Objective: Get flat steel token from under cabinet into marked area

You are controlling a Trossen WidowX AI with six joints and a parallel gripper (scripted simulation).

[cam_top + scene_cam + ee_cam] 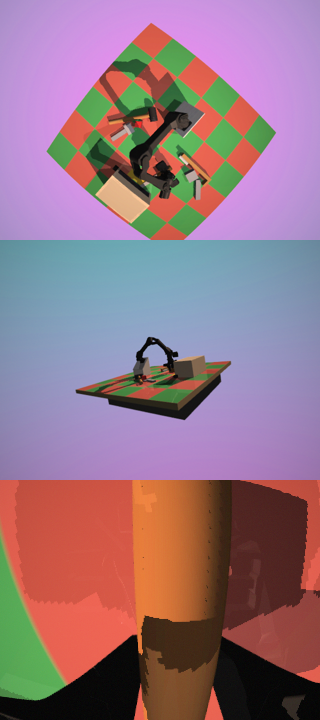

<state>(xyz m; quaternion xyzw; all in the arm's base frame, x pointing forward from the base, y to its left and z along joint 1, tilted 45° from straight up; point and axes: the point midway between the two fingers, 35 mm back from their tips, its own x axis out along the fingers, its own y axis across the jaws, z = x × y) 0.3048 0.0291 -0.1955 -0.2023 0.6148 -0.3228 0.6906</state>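
- Steel token, one: I cannot make it out in any view, so I cannot tell whether it is under the cabinet.
- My one pair of jaws (166, 171) (170, 368) is clenched on one rounded orange handle (169, 168) (172, 371) (182, 555), a finger on either side of it.
- One cabinet (122, 198) (183, 369), a tan box, stands on the bench (211, 144) (170, 395) (85, 650), which is checked in red and green; my jaws are in front of it and near it.
- One yellow marked area (133, 174) (173, 375) lies along the cabinet's front, partly hidden by my single arm (158, 136) (161, 343).
- One hammer (152, 114) lies well apart from me, with one black head and one orange handle.
- One red block (138, 124) (143, 377) sits near the hammer, between it and one grey T-shaped piece (128, 129) (149, 380).
- Beyond my jaws, across from the cabinet, I count one long orange bar (197, 169) and three light pieces near it: one small white strip (183, 159), one grey block (191, 175) and one grey bar (197, 190).
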